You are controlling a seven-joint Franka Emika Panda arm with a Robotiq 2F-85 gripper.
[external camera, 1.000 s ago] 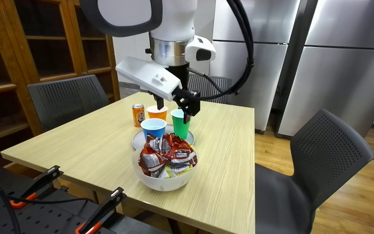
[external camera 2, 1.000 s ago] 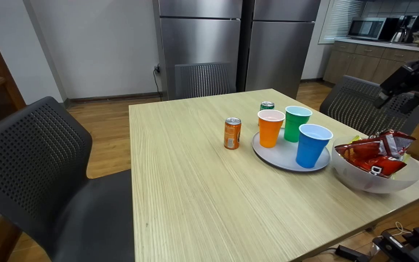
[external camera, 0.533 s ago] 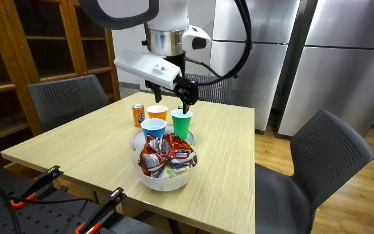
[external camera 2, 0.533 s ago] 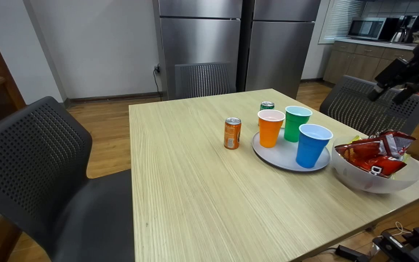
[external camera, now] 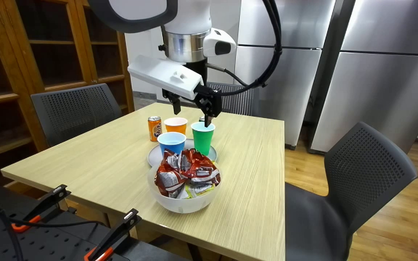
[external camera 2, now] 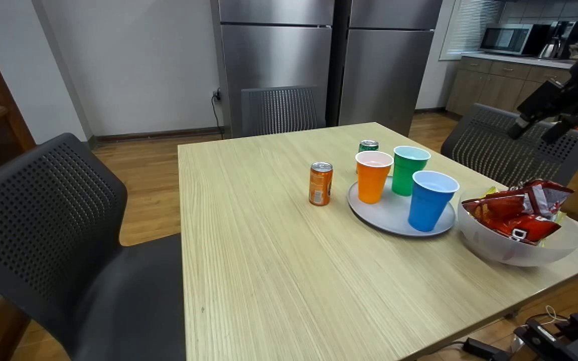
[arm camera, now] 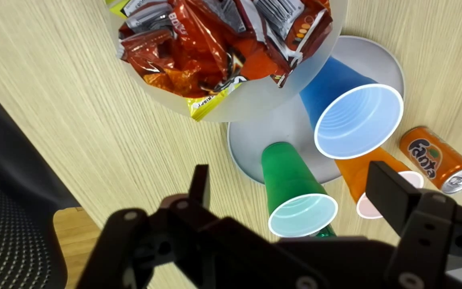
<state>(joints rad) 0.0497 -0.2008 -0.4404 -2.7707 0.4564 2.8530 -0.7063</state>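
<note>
My gripper [external camera: 192,116] is open and empty, held in the air above the table; it also shows at the right edge in an exterior view [external camera 2: 532,133]. In the wrist view its fingers [arm camera: 291,180] stand wide apart, with the green cup [arm camera: 287,172] seen between them. The right finger partly covers the orange cup [arm camera: 353,172]. A blue cup [arm camera: 351,112] stands with both on a grey plate [arm camera: 249,140]. A frosted bowl [external camera: 183,206] with red snack bags [external camera: 191,168] is beside the plate. An orange Fanta can [external camera 2: 321,184] stands near the orange cup.
A green can [external camera 2: 368,145] stands behind the cups, mostly hidden. Dark chairs [external camera: 368,174] [external camera 2: 43,215] surround the wooden table [external camera 2: 269,260]. Black clamps [external camera: 116,232] sit on a dark stand by the table's near edge. Steel fridges [external camera: 278,83] are at the back.
Between the two earlier moments the gripper rose a little, uncovering the green cup's rim and the green can behind it. Since half a second ago nothing has visibly moved.
</note>
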